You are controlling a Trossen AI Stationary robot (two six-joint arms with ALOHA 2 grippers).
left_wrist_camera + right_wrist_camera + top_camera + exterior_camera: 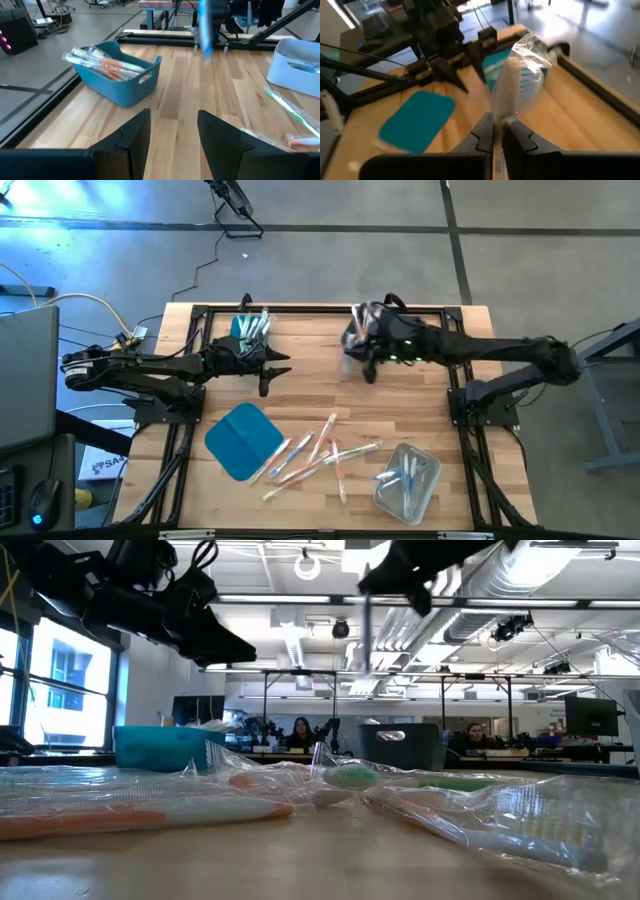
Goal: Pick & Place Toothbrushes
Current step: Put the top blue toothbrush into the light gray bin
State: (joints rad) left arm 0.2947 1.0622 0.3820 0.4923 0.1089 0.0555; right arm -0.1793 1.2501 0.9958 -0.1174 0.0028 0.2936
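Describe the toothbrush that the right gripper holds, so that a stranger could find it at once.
Start at the wooden table and follow the right arm to the right gripper, raised over the far edge. The wrapped toothbrush is pinched between its fingers. Unlike the toothbrushes loose on the table, it hangs in the air.

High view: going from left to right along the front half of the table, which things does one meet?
Flat teal lid → loose toothbrushes scattered on the wood → clear bin with a few toothbrushes inside.

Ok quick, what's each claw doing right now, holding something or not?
Left claw: open, holding nothing, hovering near the teal bin.
Right claw: closed on a wrapped toothbrush, up above the table.
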